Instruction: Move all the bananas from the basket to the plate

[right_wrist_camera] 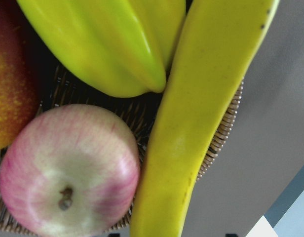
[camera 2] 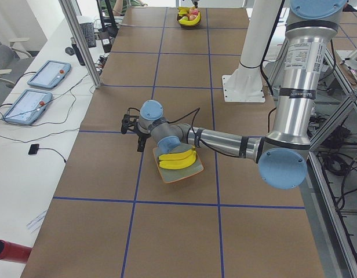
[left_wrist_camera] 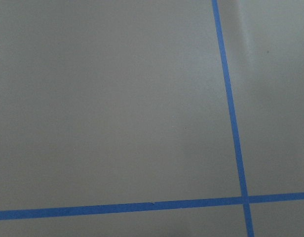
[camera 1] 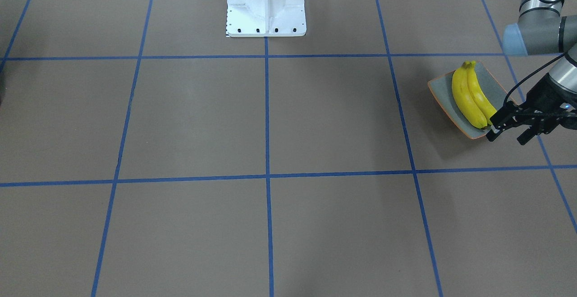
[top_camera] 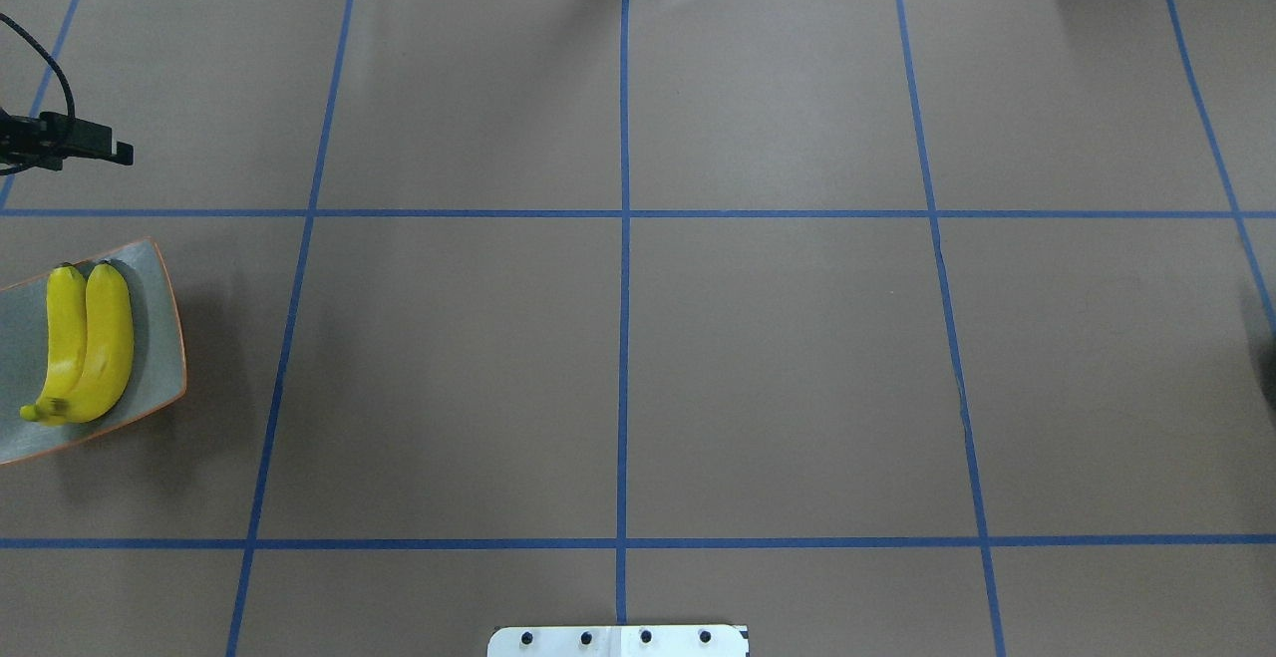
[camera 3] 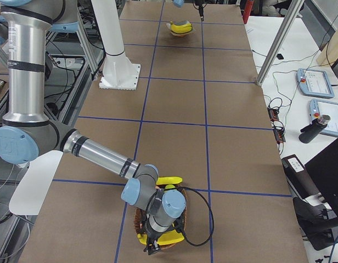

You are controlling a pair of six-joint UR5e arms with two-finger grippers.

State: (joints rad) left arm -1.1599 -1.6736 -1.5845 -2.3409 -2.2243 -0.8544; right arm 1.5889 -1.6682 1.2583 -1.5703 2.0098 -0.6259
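Two bananas [camera 1: 469,96] are lying side by side on the plate [camera 1: 492,80], stems together at one end, and the plate is sitting on the bench [camera 1: 315,121] far out on the robot's left. Just beside the plate's corner, the left hand [camera 1: 506,139] is hanging with its two black fingers [camera 1: 498,123] spread wide, gripping nothing. In the overhead view it is standing apart from the plate [top_camera: 155,323] and the bananas [top_camera: 90,343], over bare brown paper. Its wrist camera is showing only that paper and the blue tape lines [left_wrist_camera: 231,113] crossing it. At the bench's other end, the right hand [camera 3: 152,247] is pointing down into the woven basket [camera 3: 137,219]. It is appearing only in the side view from that end, large and half hidden by the wrist, with its fingers parted, but I cannot tell whether they are touching any fruit. The right wrist camera is looking closely at a third banana [right_wrist_camera: 191,138] lying across the basket [right_wrist_camera: 221,143] with one end reaching past the rim. Beside it are lying a ridged yellow-green fruit [right_wrist_camera: 107,44], a pink-and-cream apple [right_wrist_camera: 68,173] and a reddish fruit [right_wrist_camera: 9,89] at the picture's edge.
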